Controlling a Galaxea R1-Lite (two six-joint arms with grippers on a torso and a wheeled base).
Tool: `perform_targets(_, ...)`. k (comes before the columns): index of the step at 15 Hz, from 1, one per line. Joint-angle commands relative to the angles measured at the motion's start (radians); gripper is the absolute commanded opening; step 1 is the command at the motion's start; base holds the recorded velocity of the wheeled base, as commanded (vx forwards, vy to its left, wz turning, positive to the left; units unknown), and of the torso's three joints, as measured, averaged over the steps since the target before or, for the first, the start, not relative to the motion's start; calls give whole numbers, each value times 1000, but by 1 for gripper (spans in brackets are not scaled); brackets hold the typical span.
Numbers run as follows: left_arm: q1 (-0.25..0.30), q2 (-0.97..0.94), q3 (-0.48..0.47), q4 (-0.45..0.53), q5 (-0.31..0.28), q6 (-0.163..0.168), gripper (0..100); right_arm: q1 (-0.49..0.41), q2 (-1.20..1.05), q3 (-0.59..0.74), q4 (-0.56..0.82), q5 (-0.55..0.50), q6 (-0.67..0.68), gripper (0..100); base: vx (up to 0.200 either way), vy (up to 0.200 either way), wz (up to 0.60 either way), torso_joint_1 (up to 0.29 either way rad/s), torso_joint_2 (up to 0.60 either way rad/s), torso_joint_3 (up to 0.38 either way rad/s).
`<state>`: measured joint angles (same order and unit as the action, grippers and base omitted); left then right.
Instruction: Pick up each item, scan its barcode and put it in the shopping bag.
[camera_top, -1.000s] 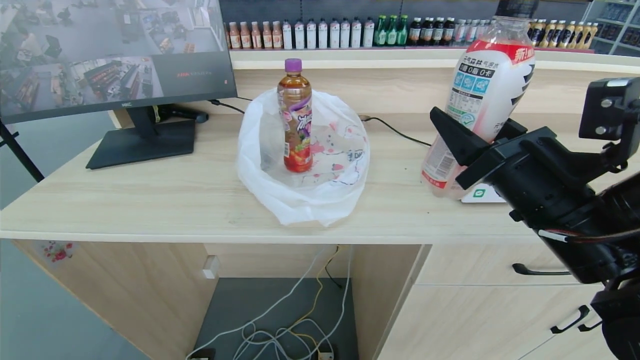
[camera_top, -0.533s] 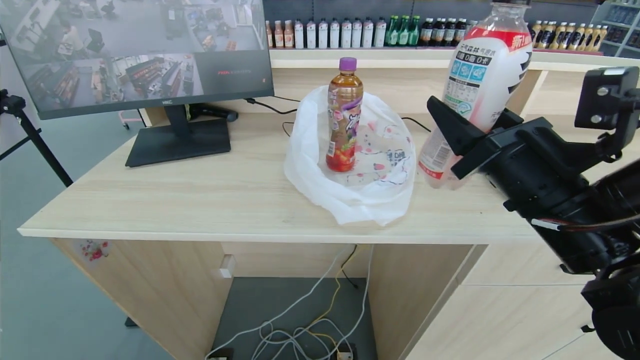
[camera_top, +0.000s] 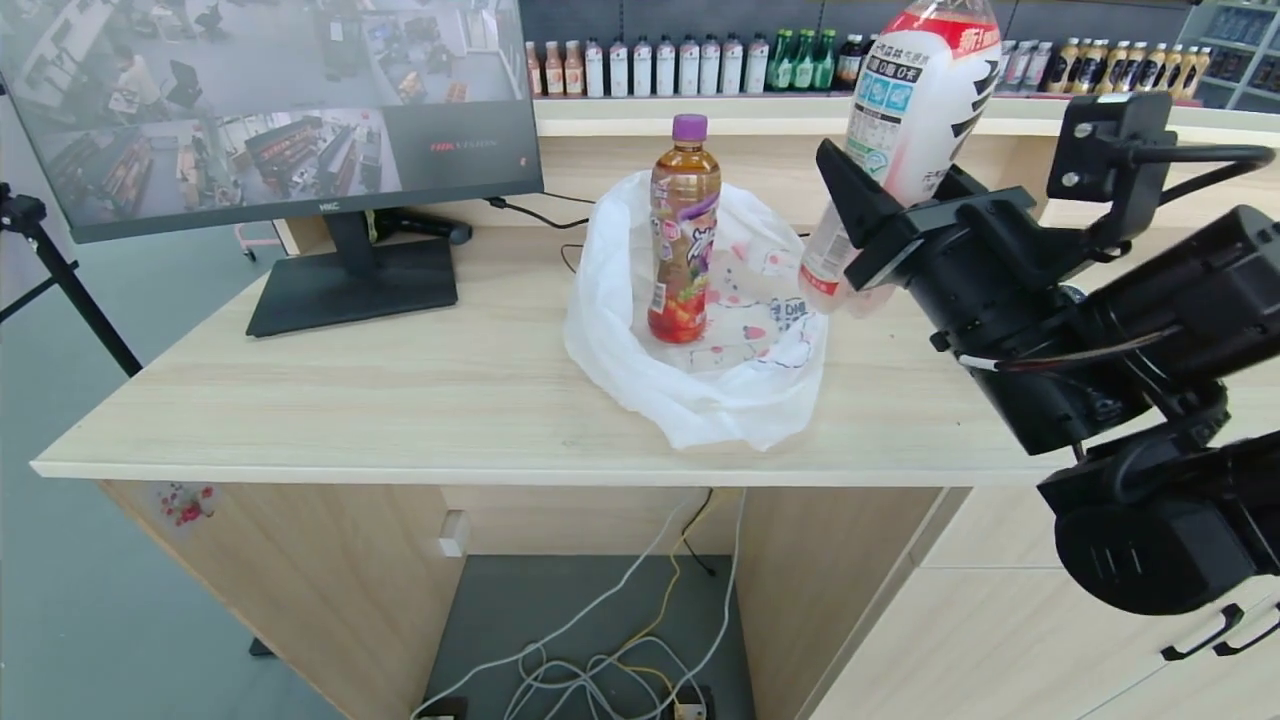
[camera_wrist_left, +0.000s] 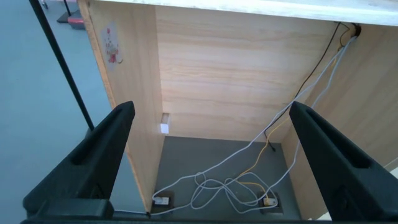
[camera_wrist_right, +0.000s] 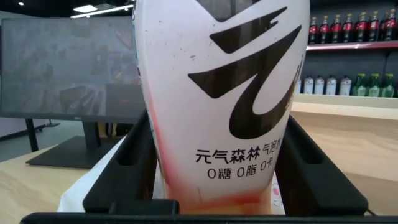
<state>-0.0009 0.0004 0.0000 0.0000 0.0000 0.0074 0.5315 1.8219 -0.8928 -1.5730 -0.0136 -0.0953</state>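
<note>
Above the right edge of the bag (camera_top: 640, 370), the big bottle (camera_top: 905, 130) hangs in the air, a bit tilted. It is not in the bag yet. The bag is soft and thin and lies open on the desk (camera_top: 400, 390). A small bottle (camera_top: 683, 235) stands up inside it.

I think the big bottle is heavy, because it is large and looks full. Its plastic is smooth, so it could slip or tip. It is firm, but a hard squeeze may dent it. The best place to hold it looks like the lower part, where it gets thinner.

The right gripper (camera_top: 900, 200) does just that. Its two fingers press on both sides of the big bottle, low down, and hold it tight.

The left gripper (camera_wrist_left: 211, 112) is low, in front of the desk. Its fingers are spread wide apart and hold nothing.
</note>
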Motion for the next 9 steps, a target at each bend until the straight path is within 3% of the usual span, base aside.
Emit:
perform_targets(1, 1, 0, 0, -2, 0, 0, 100, 1, 82, -57, 2, 1, 0, 0, 0, 0, 0, 0, 0, 0)
perform_targets(9, 1, 0, 0, -3, 0, -4, 100, -4, 267, -201, 2, 3, 5, 0, 0, 0, 0, 0, 0, 0)
